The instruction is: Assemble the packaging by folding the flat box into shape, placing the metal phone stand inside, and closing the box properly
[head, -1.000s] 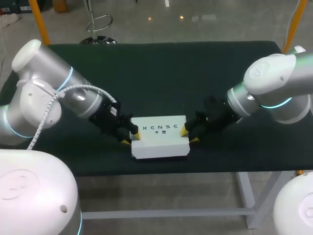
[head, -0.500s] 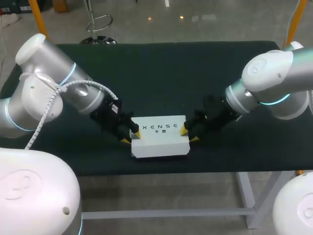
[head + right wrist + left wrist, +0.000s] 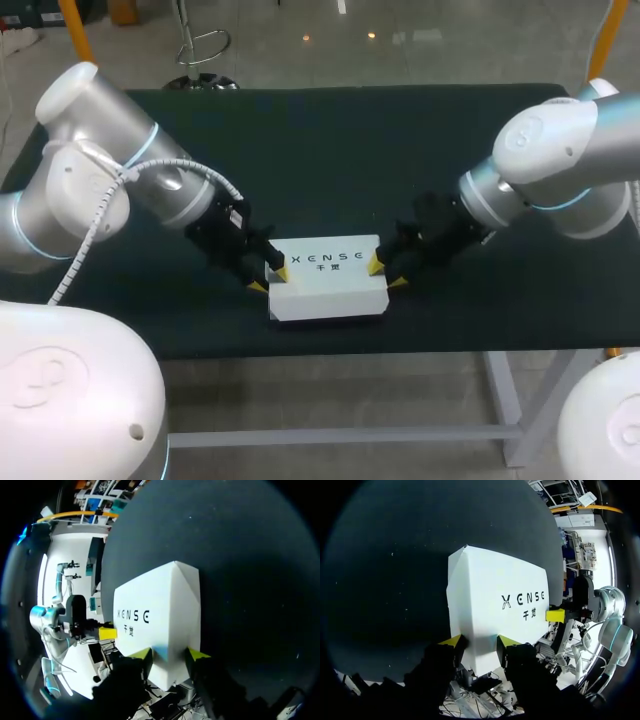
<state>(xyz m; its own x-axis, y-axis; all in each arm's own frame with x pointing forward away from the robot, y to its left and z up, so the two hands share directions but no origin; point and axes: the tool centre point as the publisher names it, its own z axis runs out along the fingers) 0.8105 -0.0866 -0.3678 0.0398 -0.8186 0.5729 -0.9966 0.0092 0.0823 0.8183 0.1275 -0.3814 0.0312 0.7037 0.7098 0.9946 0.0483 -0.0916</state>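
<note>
Near the front edge of the table [image 3: 330, 150], the white box [image 3: 328, 290] is found closed, its long axis running from arm to arm. The left gripper [image 3: 269, 280] and the right gripper [image 3: 386, 274] are seen part shut, tips clamped on opposite ends, equally near.

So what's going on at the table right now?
Both arms are at the white box, which lies closed with its lid flat, near the front edge of the dark table. The left gripper sits at its left end and the right gripper at its right end. The phone stand is not in view. Both grippers are clamped on the box.
</note>
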